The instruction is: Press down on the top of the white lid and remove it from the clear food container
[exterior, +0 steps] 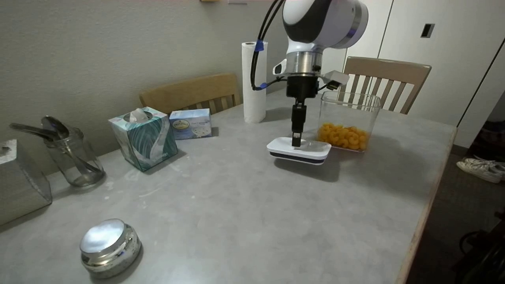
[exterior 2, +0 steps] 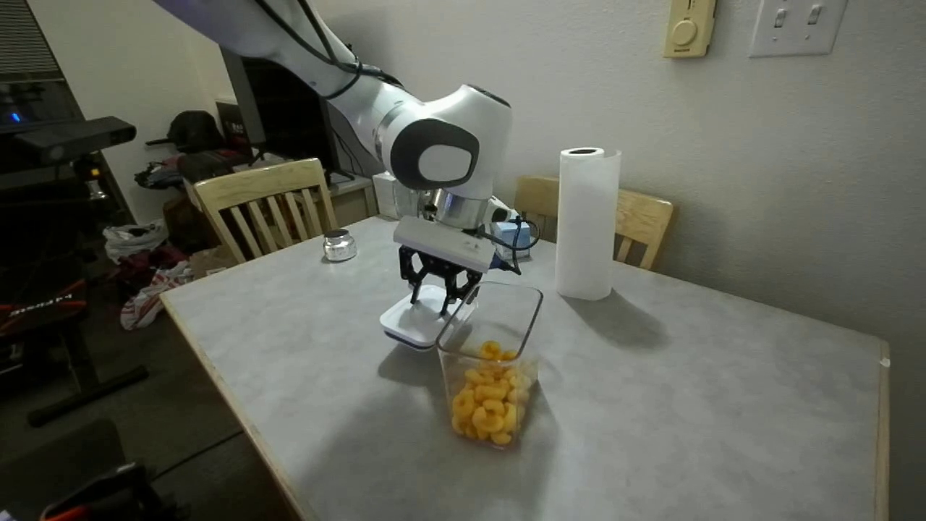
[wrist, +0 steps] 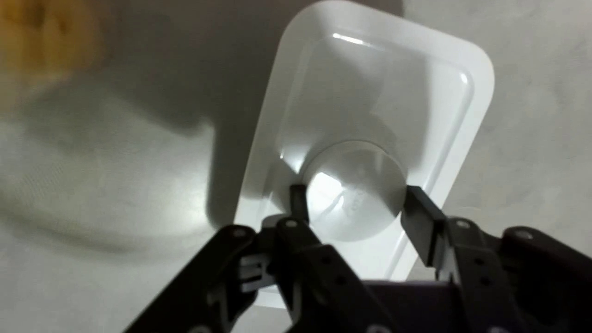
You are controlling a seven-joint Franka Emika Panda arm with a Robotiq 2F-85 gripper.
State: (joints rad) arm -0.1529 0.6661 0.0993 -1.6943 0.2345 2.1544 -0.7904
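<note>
My tool pinches the round raised button of the white lid, which hangs above the bench, left of the clear food container. I judge the lid light and stiff, its gloss liable to slip; hold low, across the button's full width.

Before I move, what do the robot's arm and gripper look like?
The arm is white with dark rounded panels and a silver wrist collar. Black cables run alongside it, wrapped in blue at two spots. A pale box is mounted near the gripper, which is black with two slim jointed fingers.
</note>
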